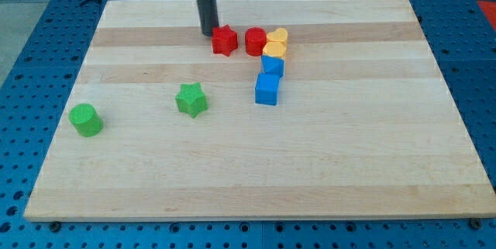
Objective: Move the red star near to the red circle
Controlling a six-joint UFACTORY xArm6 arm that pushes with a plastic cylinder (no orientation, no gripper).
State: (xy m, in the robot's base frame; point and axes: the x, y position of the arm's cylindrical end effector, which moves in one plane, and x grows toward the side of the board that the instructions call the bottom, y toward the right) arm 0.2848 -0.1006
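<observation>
The red star [225, 40] lies near the view's top, just left of the red circle [255, 41], with a small gap between them. My tip [208, 32] rests on the board right at the star's upper left side, touching or nearly touching it. The rod rises straight up out of the view's top.
Two yellow blocks [276, 43] sit right of the red circle. Two blue blocks [272, 66] [266, 89] lie below them. A green star [191, 99] and a green cylinder [85, 119] lie at the view's left. The wooden board [256, 171] sits on a blue perforated table.
</observation>
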